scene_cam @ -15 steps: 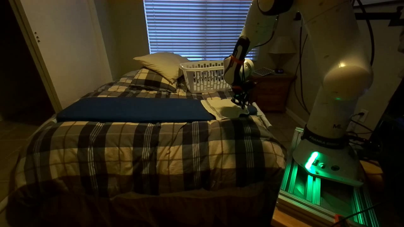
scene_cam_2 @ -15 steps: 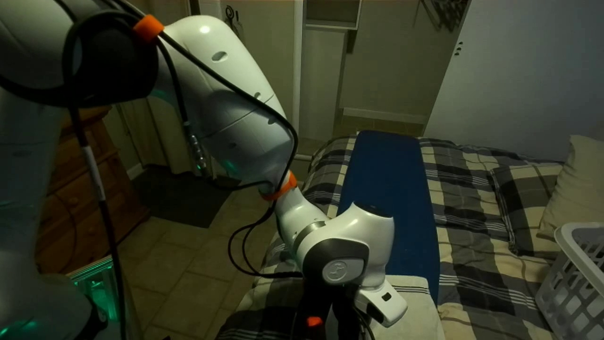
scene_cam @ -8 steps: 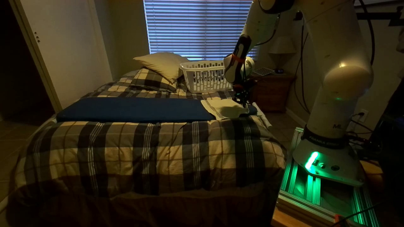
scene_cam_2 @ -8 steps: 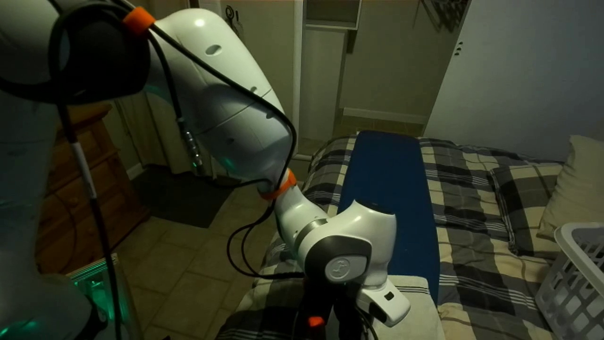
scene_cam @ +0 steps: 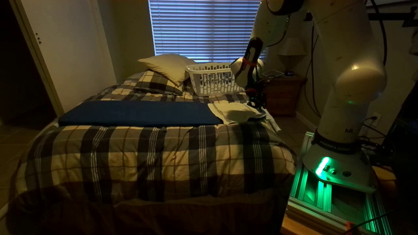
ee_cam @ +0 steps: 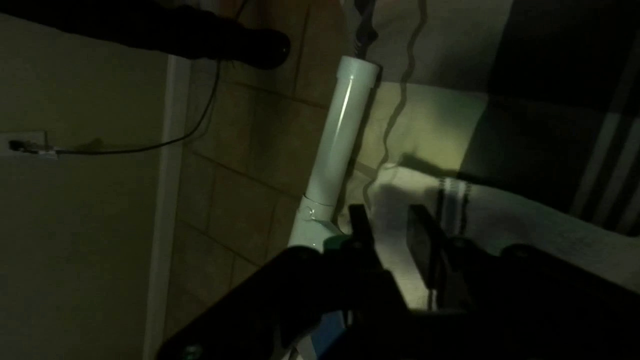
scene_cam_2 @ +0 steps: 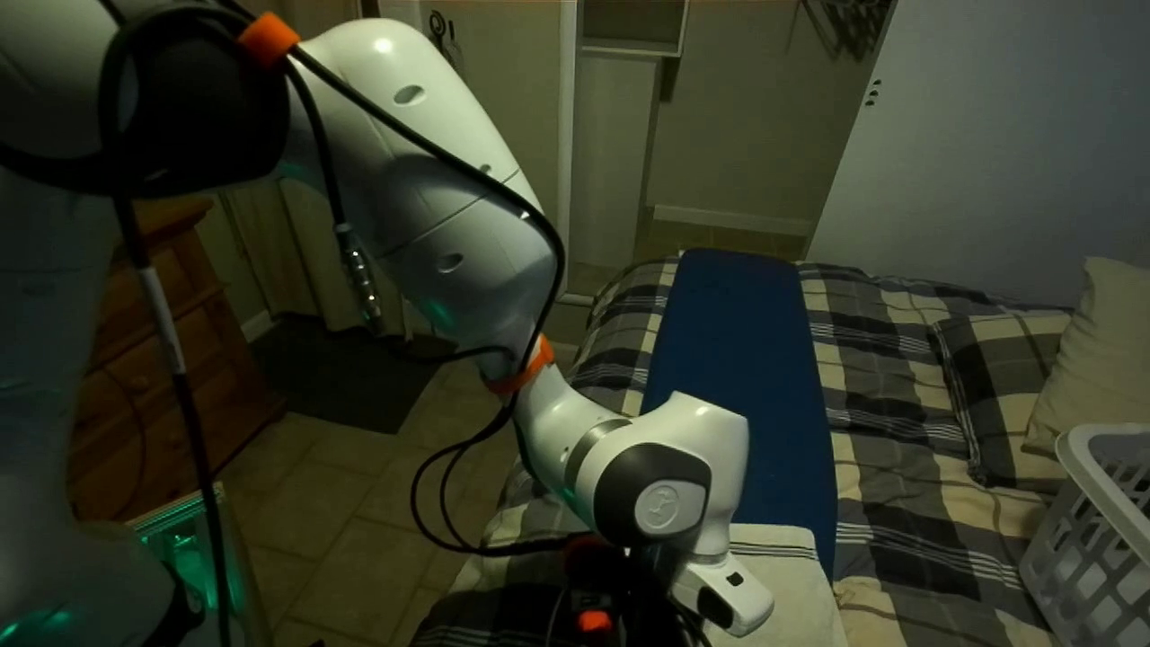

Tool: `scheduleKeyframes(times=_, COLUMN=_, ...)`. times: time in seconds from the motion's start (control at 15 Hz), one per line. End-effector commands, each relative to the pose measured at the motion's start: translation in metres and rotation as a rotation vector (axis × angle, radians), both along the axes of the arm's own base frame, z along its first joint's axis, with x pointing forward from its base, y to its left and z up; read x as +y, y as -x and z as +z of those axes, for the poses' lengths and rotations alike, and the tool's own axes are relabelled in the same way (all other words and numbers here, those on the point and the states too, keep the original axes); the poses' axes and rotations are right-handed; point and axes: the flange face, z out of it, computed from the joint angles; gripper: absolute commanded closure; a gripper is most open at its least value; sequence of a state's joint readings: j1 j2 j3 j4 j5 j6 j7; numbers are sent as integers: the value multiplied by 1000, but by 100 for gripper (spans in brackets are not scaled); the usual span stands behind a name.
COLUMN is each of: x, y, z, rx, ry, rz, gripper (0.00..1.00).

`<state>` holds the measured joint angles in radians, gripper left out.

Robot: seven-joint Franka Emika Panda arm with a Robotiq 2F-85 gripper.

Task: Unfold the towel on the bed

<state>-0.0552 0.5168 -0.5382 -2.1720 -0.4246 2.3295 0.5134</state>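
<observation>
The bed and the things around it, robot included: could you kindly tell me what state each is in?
gripper: open partway
bed: made
blue cloth: lying flat
towel: lying across the blue cloth; full unfolding unclear
cream pillow: tilted
laundry basket: upright
window blinds: lowered
lamp: apparently unlit
base light: lit green
</observation>
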Motion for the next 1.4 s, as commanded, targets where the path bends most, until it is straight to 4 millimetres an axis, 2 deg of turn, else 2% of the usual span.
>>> scheduleKeyframes(times=0.0, x=-2, y=2, z=0, rx=79, ry=45, rz=28, gripper=43)
scheduleKeyframes(times=0.2, x=6, y=0, z=11, rx=41, ry=-34, rz=50, gripper=20)
scheduleKeyframes(times=0.4, x=20, y=-9, z=40, rx=-64, ry=-147, rz=79, gripper=2)
scheduleKeyframes(times=1.0, x=39, y=-37, z=147, rx=-381, ry=-280, rz=196, gripper=0)
scheduleKeyframes(times=1.2, x=49, y=-43, z=172, rx=-492, ry=-283, rz=256, gripper=0)
scheduleKeyframes(times=1.33, x=55, y=-46, z=179, rx=-539, ry=-303, rz=286, gripper=0)
